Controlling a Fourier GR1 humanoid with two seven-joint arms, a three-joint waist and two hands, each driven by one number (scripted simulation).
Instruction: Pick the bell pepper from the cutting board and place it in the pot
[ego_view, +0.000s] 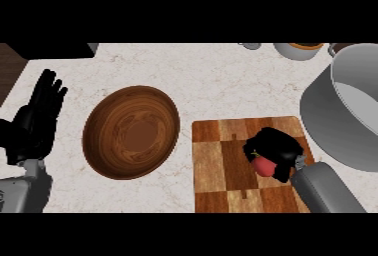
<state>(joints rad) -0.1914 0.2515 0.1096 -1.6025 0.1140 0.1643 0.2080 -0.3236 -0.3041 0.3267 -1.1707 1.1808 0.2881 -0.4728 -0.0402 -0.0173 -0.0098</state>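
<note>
Black right hand (277, 149) curled round red bell pepper (259, 165), chequered wooden cutting board (218, 160), lower right; lift above rim of tall grey metal pot (319, 120) before crossing.

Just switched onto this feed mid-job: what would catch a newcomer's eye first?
The right hand is curled round the red bell pepper at the right side of the cutting board, low and right of centre. A big grey pot fills the right edge beside the board, and a wooden bowl sits left of centre. The left hand rests open at the left edge.
</note>
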